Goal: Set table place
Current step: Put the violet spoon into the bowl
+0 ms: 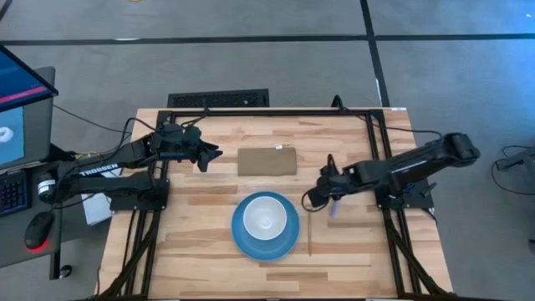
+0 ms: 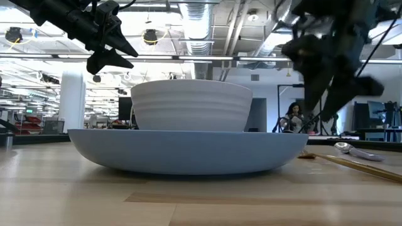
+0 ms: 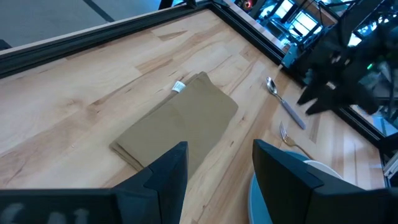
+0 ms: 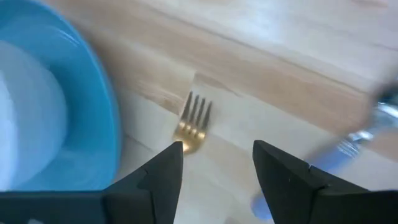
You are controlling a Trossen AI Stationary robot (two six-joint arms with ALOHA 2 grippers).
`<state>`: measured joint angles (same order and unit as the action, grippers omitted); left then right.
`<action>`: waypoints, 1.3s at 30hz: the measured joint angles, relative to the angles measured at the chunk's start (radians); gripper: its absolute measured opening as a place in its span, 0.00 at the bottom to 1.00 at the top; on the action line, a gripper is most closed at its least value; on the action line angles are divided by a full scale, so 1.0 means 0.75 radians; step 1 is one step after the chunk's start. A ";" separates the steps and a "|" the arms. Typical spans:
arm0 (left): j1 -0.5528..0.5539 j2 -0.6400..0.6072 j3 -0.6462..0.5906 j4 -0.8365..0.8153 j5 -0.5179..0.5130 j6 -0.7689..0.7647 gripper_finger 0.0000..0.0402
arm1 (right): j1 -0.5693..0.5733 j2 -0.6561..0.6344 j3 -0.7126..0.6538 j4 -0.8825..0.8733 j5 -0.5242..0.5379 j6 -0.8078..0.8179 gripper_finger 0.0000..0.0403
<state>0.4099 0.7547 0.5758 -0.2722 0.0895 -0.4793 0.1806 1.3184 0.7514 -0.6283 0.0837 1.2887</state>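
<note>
High view, fork [image 1: 310,233] lengthwise front-back, R of plate [image 1: 266,242]

Overhead cam looks down; low cam level; both share plate [image 1: 251,238].

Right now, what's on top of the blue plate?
A white bowl sits centered on the blue plate, upright and empty from above. The plate's middle is covered by the bowl, so anything under it can't be seen.
</note>
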 joint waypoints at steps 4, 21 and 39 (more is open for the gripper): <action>0.000 0.000 0.000 0.000 0.000 0.000 0.42 | -0.017 -0.112 0.058 -0.297 0.001 0.186 0.54; 0.000 0.000 0.000 0.002 0.004 -0.069 0.42 | -0.215 -0.169 0.061 -0.608 0.150 -0.376 0.54; 0.000 0.000 0.000 0.001 0.048 -0.091 0.42 | -0.500 -0.160 -0.046 -0.425 -0.020 -0.941 0.48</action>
<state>0.4099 0.7547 0.5758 -0.2717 0.1252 -0.5475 -0.1940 1.1984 0.7167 -0.9469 0.0691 0.5829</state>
